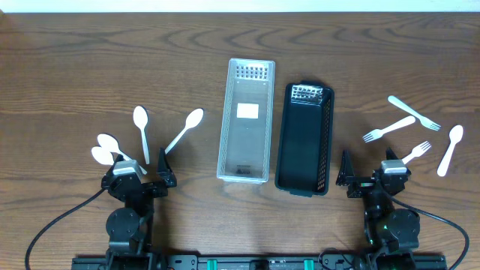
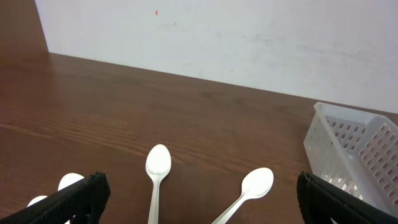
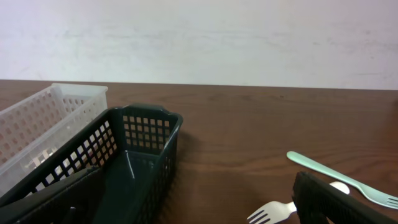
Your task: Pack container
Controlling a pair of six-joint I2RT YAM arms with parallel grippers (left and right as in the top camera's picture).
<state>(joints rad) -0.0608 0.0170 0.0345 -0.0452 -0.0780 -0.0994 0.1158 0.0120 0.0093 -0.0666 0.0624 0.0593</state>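
Observation:
A clear white basket (image 1: 245, 120) and a black mesh basket (image 1: 304, 139) stand side by side mid-table, both empty. Several white plastic spoons lie at the left, among them one (image 1: 141, 127) and another (image 1: 185, 129). Three white forks (image 1: 388, 129) and a spoon (image 1: 451, 148) lie at the right. My left gripper (image 1: 140, 166) is open and empty, raised near the front edge behind the spoons (image 2: 157, 171). My right gripper (image 1: 369, 169) is open and empty, between the black basket (image 3: 134, 155) and a fork (image 3: 273, 213).
The wooden table (image 1: 90, 67) ends at a white wall behind. In the left wrist view the white basket's corner (image 2: 360, 149) is at the right. In the right wrist view the white basket (image 3: 43, 118) sits left of the black one.

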